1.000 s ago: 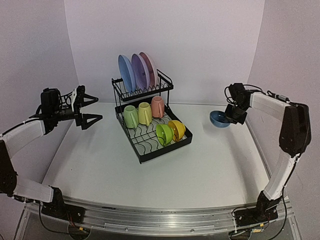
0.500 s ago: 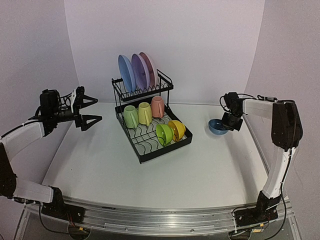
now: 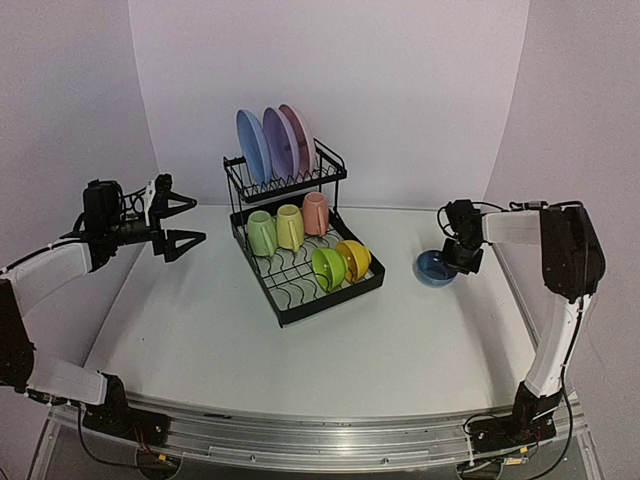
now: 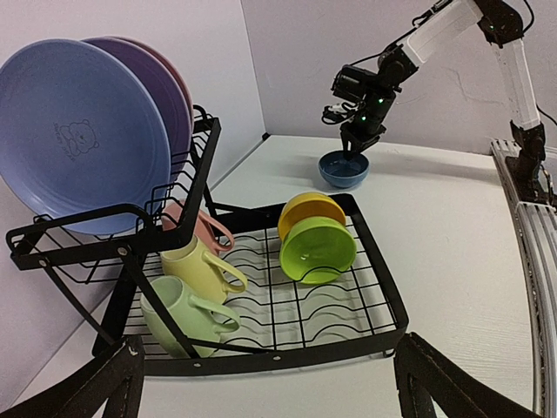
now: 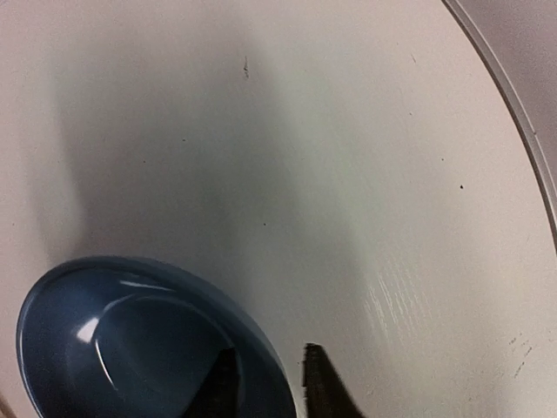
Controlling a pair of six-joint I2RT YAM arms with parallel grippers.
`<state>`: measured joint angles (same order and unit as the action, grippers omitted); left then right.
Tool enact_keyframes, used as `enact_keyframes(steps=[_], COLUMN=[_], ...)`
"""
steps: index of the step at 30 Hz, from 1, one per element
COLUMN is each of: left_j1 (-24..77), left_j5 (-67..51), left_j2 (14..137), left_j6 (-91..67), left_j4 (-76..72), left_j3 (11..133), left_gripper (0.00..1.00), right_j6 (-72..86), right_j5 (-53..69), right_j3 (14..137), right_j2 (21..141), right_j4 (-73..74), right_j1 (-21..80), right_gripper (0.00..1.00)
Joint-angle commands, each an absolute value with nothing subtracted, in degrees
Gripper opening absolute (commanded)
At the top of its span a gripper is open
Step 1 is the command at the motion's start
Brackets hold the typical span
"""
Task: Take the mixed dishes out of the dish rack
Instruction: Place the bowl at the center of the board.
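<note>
Black wire two-tier dish rack [image 3: 330, 302] sits on the white bench [image 3: 300, 370], mid-back, turned at an angle.

Upper shelf: glossy round blue plate [image 3: 253, 146], glossy round purple plate [image 3: 276, 140] and glossy round pink plate [image 3: 298, 135] stand on edge in the slots, close together, blue at the left end.

Lower tray, left side: light green handled mug [image 3: 262, 233], yellow handled mug [image 3: 289, 227] and pink handled mug [image 3: 315, 212] in a row, green nearest the front, pink at the back. In the left wrist view their handles point toward the tray's middle.

Lower tray, right side: small green bowl [image 3: 327, 268] and small yellow bowl [image 3: 353, 259] are tipped on edge against the wavy dividers. They touch, with the yellow one tucked behind the green one. The green bowl's opening faces the left wrist camera.

Small blue bowl [image 3: 435, 267] is out of the rack. It sits upright on the bench to the rack's right, well apart from it.

Right tool [image 5: 268, 353] is down at the blue bowl and opening at its rim, one finger inside, one outside. The arm reaches in from the right.

Left tool [image 3: 198, 218] is spread wide and holds nothing. It hangs above the bench left of the rack, apart from it, pointing at it. Both its fingers frame the rack in the left wrist view.
</note>
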<state>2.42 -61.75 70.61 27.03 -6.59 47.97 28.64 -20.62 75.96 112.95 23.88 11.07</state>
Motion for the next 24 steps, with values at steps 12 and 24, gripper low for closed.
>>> enact_keyframes(steps=[12, 24], left_j1=[2.20, 2.20], left_j5=[-61.61, -61.41], left_j2=[70.63, 70.17], left_j6=[27.86, 27.10], left_j4=[-7.69, -8.10], left_j3=[49.67, 49.09], left_gripper=[1.00, 1.00], right_j6=[16.23, 17.39], right_j5=[-25.46, -27.72], right_j3=[87.60, 112.75], right_j2=[104.00, 116.13], right_j4=[33.81, 48.20], right_j1=[19.47, 44.90], right_gripper=[0.85, 0.69])
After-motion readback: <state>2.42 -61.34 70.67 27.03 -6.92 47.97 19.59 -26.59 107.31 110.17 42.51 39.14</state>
